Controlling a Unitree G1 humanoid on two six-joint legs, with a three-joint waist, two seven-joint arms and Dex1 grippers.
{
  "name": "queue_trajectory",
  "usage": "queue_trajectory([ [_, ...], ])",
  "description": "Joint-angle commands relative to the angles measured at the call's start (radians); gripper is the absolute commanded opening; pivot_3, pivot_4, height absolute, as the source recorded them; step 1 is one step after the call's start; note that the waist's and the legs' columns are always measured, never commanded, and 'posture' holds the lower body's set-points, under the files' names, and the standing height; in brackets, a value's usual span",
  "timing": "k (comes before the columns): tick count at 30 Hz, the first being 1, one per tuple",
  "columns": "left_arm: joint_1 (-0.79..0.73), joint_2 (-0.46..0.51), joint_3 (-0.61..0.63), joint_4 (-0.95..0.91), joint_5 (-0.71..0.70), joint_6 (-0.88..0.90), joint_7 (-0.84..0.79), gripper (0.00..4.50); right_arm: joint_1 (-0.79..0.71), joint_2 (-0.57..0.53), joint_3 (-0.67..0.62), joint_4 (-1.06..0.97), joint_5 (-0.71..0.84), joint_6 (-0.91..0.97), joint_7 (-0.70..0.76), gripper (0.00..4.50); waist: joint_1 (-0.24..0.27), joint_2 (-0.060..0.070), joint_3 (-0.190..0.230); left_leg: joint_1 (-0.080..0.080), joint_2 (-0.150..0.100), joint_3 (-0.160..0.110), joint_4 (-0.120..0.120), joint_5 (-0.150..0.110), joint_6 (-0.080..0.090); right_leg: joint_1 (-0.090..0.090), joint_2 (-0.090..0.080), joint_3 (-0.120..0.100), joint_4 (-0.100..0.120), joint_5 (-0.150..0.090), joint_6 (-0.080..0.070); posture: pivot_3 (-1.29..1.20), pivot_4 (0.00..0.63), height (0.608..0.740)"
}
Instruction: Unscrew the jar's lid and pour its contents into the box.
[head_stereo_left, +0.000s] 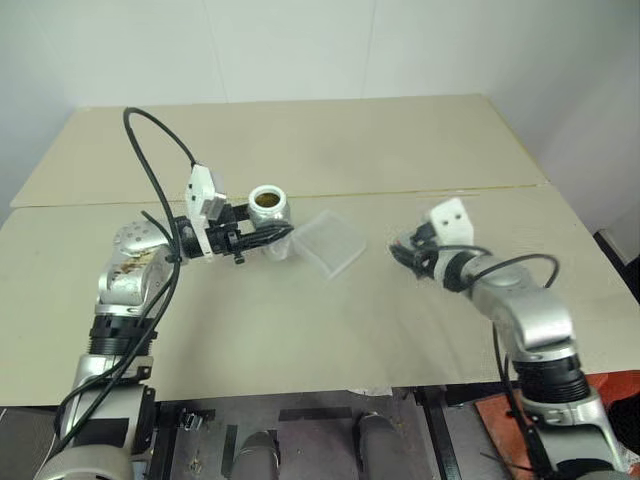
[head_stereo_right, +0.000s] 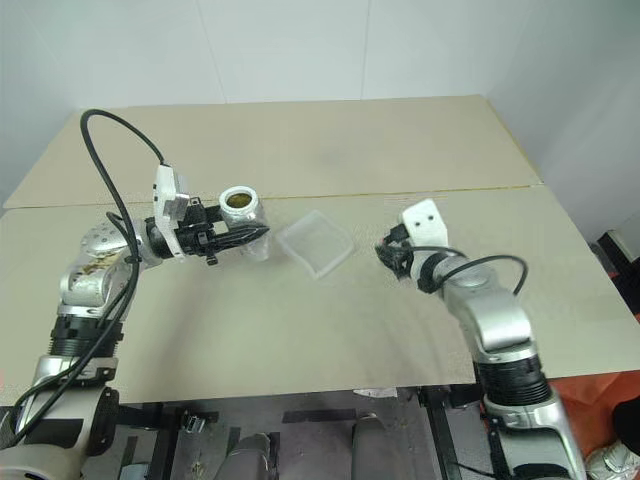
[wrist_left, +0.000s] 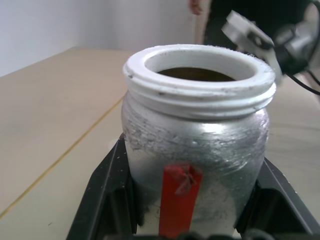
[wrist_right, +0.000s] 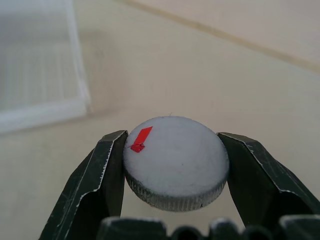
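Table (head_stereo_left: 300, 330): tan top, a seam line across it, bearing only the box.

Box (head_stereo_left: 331, 241): clear shallow plastic tray, lying flat on the table; the landmark for this entry.

Left gripper (wrist_left: 192, 200): to the box's left, both black fingers clamped on the jar's sides.

Right gripper (wrist_right: 175, 165): to the box's right, apart from it, fingers clamped on the lid's rim.

Jar (head_stereo_left: 268, 206): silvery, red strip on its side, just left of the box, upright, white threaded mouth uncovered.

Lid (wrist_right: 176, 162): grey-white disc, ribbed edge, small red mark, clear of the jar.

Contents (wrist_left: 195, 74): brownish, inside the jar's mouth.
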Motion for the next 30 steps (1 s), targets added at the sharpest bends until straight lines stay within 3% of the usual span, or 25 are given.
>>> queue_trajectory([
  [1, -0.009, -0.010, 0.011, -0.024, 0.035, -0.031, 0.075, 1.92, 0.005, 0.013, 0.012, 0.018, -0.053, -0.002, -0.035, 3.47, 0.000, 0.000, 0.000, 0.000, 0.000, 0.000, 0.000, 0.000, 0.000, 0.000, 0.000, 0.000, 0.000, 0.000, 0.000, 0.00, 0.150, 0.740],
  [4, -0.035, -0.025, 0.011, -0.007, 0.068, -0.051, 0.132, 1.92, 0.004, -0.009, -0.003, -0.028, -0.049, 0.042, -0.011, 4.33, 0.002, 0.000, 0.000, 0.000, 0.000, 0.000, 0.000, 0.000, 0.000, 0.000, 0.000, 0.000, 0.000, 0.000, 0.000, 0.00, 0.150, 0.740],
  [8, -0.104, -0.069, -0.014, 0.050, 0.202, -0.150, 0.305, 1.92, -0.018, -0.099, -0.078, -0.194, 0.069, 0.154, 0.120, 4.45, 0.017, 0.000, 0.000, 0.000, 0.000, 0.000, 0.000, 0.000, 0.000, 0.000, 0.000, 0.000, 0.000, 0.000, 0.000, 0.00, 0.150, 0.740],
  [13, -0.232, -0.042, -0.225, 0.341, 0.688, -0.627, 0.702, 1.92, -0.122, -0.128, -0.199, -0.297, 0.285, 0.367, 0.241, 4.45, 0.026, 0.000, 0.000, 0.001, 0.000, 0.000, 0.000, 0.000, 0.000, 0.002, 0.000, 0.000, -0.001, 0.000, 0.000, 0.00, 0.150, 0.740],
  [16, -0.361, -0.020, -0.396, 0.526, 0.984, -0.810, 0.998, 1.92, -0.189, -0.143, -0.193, -0.303, 0.363, 0.440, 0.292, 4.45, 0.030, 0.000, 0.000, 0.001, -0.001, 0.000, 0.000, 0.000, 0.000, 0.001, 0.000, 0.000, -0.002, 0.000, 0.000, 0.00, 0.150, 0.740],
  [18, -0.480, -0.003, -0.582, 0.640, 1.262, -0.836, 1.276, 1.92, -0.215, -0.165, -0.165, -0.300, 0.385, 0.442, 0.326, 4.45, 0.039, -0.001, 0.001, -0.001, -0.001, 0.000, 0.000, 0.000, 0.000, 0.000, 0.000, 0.000, -0.002, 0.001, 0.001, 0.00, 0.150, 0.740],
  [21, -0.612, -0.028, -0.787, 0.779, 1.510, -0.810, 1.551, 1.92, -0.244, -0.183, -0.139, -0.291, 0.402, 0.437, 0.349, 4.45, 0.052, -0.001, 0.001, -0.003, -0.002, 0.000, 0.001, 0.000, 0.000, 0.000, -0.001, 0.000, -0.002, 0.002, 0.003, 0.00, 0.150, 0.740],
  [25, -0.711, -0.083, -0.976, 0.909, 1.697, -0.796, 1.763, 1.92, -0.277, -0.197, -0.114, -0.283, 0.415, 0.430, 0.364, 4.45, 0.056, -0.001, 0.001, -0.005, -0.003, 0.000, 0.000, 0.000, 0.000, -0.001, -0.002, 0.000, -0.001, 0.002, 0.004, 0.00, 0.150, 0.740],
  [30, -0.780, -0.168, -1.134, 1.020, 1.836, -0.708, 1.861, 1.92, -0.292, -0.192, -0.119, -0.277, 0.428, 0.428, 0.367, 4.45, 0.055, -0.001, 0.001, -0.009, -0.003, 0.000, 0.001, 0.000, -0.001, -0.004, -0.002, -0.001, 0.000, 0.002, 0.004, 0.00, 0.150, 0.740],
])
